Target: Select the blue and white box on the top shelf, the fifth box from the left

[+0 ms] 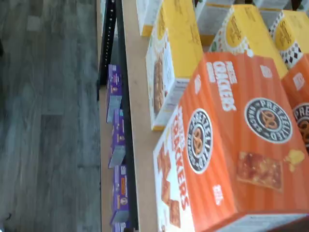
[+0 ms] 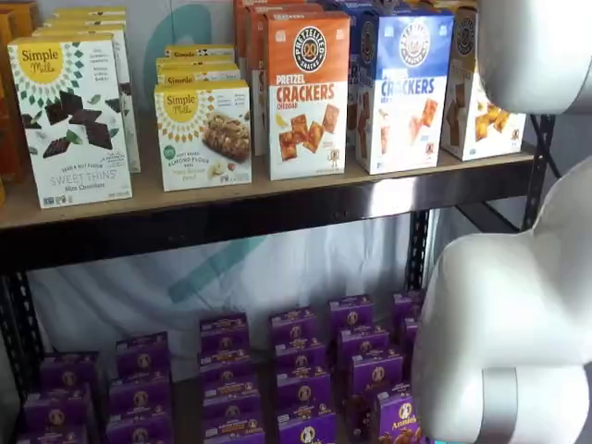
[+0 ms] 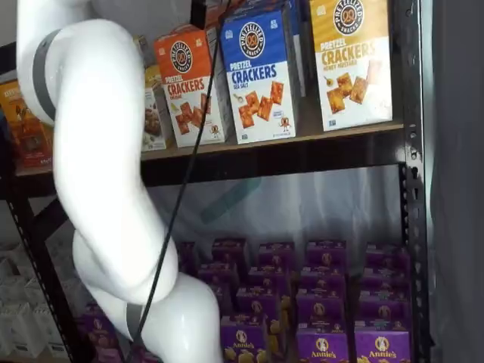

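The blue and white box stands upright on the top shelf, between an orange Cheddar box and an orange-yellow cracker box. It shows in both shelf views, at the shelf's front edge. The wrist view looks down on the orange Cheddar box and yellow-topped boxes on the tan board; the blue and white box does not show there. Only the white arm shows. No fingers are in view.
Simple Mills boxes stand further along the top shelf. Several purple Annie's boxes fill the lower shelf. A black cable hangs beside the arm. A black upright bounds the shelf. Grey wood floor lies below.
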{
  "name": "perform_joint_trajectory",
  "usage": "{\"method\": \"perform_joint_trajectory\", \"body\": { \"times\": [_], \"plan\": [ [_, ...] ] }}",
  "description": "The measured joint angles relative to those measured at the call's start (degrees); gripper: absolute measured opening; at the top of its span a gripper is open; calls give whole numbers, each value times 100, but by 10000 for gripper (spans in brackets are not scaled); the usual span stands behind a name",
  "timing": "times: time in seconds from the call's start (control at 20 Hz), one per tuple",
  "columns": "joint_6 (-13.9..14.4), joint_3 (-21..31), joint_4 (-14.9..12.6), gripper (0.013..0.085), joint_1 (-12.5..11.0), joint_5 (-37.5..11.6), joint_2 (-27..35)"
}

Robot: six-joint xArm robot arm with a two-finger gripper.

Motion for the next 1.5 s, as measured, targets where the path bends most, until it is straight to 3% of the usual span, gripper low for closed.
{"method": "perform_joint_trajectory", "body": {
  "times": [1.0, 1.5],
  "plan": [
    [-497, -484, -456, 850, -124, -223, 823],
    [-677, -790, -1089, 850, -25, -70, 1139]
  ]
}}
